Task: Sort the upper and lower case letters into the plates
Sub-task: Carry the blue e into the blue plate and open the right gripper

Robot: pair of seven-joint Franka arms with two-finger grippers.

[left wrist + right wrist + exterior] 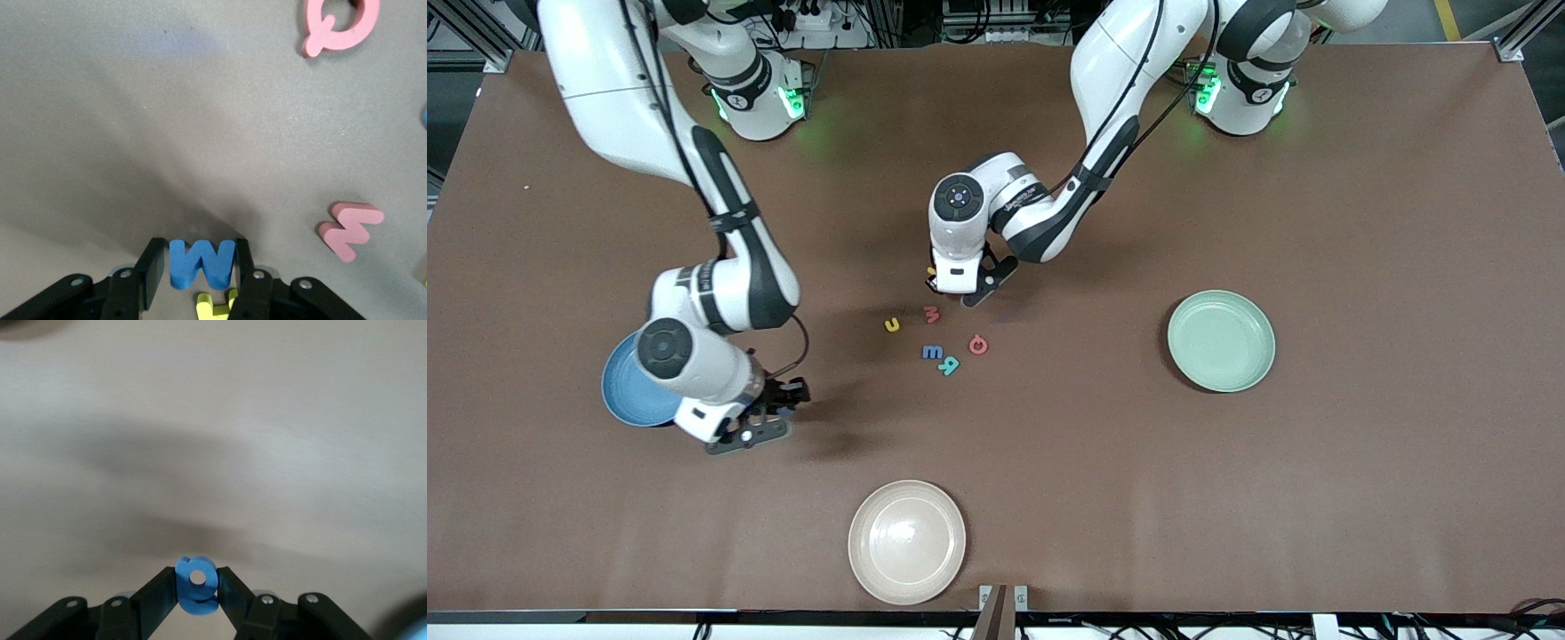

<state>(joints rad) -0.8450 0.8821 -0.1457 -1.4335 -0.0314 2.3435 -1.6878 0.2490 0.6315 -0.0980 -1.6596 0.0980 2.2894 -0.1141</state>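
Letters lie in a small cluster near the middle of the bench in the front view: a yellow u [892,325], a pink m [932,314], a blue m [933,352], a teal R [950,364] and a pink Q [978,344]. My left gripper [960,289] is low at the cluster's edge toward the bases. My right gripper [769,413] hangs just beside the blue plate [624,404], toward the right arm's end of the bench. Plates and my arms lie between the cluster and the edges of the bench. The green plate [1221,340] sits toward the left arm's end, well apart from the letters, with nothing in it. The cream plate [907,541] sits close to the near edge, also bare. The blue plate is half hidden under my right arm; I cannot tell what it holds.

From my left wrist, my fingers [152,272] stand narrowly apart with a blue W [202,264] between them, one pad touching it, the other just off it. A yellow letter [216,305] lies right against the W. The pink Q and pink m lie apart on bare surface.

From my right wrist, my fingers [157,595] are clamped on a small blue letter [197,585] with a round hole, lifted over bare bench.
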